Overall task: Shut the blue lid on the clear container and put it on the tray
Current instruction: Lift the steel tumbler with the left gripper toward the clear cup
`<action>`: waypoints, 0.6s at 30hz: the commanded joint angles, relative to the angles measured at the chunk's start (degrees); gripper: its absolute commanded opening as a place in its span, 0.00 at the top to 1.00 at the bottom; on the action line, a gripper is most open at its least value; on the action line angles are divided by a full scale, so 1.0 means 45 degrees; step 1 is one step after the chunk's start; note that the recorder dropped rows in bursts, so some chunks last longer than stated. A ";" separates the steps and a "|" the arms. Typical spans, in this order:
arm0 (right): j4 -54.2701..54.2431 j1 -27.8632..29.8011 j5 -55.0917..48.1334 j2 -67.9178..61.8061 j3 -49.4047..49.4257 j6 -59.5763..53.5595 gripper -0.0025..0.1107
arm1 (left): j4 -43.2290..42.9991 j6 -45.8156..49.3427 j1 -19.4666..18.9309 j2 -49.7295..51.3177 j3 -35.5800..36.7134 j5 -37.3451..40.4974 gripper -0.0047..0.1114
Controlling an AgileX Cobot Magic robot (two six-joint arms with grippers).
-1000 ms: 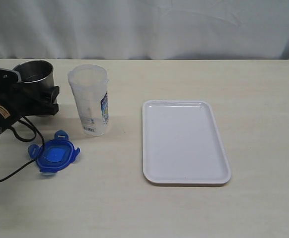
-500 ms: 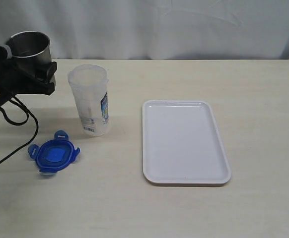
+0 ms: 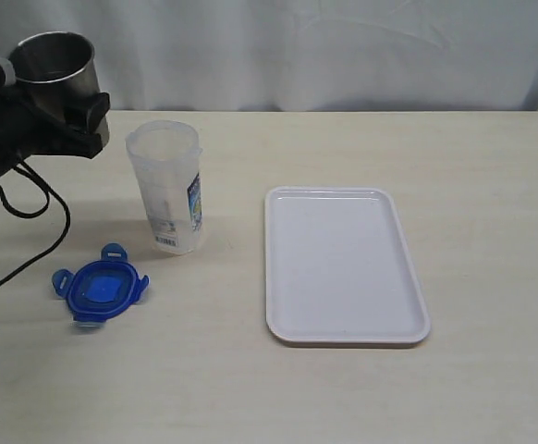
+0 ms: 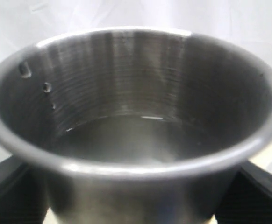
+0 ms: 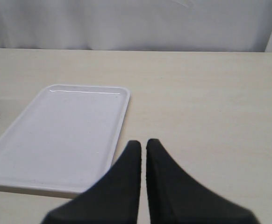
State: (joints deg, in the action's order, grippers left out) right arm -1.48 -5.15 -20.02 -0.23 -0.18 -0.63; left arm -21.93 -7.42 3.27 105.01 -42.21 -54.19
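The clear container stands upright and uncapped on the table, left of centre, its printed label facing right. The blue lid lies flat on the table in front of it and to its left, apart from it. The white tray lies to the right with nothing on it, and also shows as the tray in the right wrist view. My left gripper hangs above the table's far left, shut on a grey steel cup, higher than the container's rim. My right gripper is shut on nothing, well above the table.
The steel cup fills the left wrist view; what looks like clear liquid sits in its bottom. A black cable trails from the left arm across the table near the lid. A white curtain backs the table.
My left gripper has lifted the steel cup off the table. The container, lid and tray have not moved.
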 commanded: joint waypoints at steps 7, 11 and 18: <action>0.0095 0.0085 0.0044 0.0051 0.0041 0.0054 0.94 | -0.2070 -0.0985 0.0022 -0.0228 -0.1301 0.0462 0.96; 0.0095 0.0085 0.0044 0.0051 0.0041 0.0054 0.94 | -0.2424 -0.0985 0.0022 -0.0228 -0.1458 0.0522 0.96; 0.0095 0.0085 0.0044 0.0051 0.0041 0.0054 0.94 | -0.2649 0.0047 0.0022 -0.0228 -0.1458 0.0275 0.96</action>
State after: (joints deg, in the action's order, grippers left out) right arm -1.48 -5.15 -20.02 -0.23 -0.18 -0.63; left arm -34.10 -8.80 3.27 105.01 -48.06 -48.82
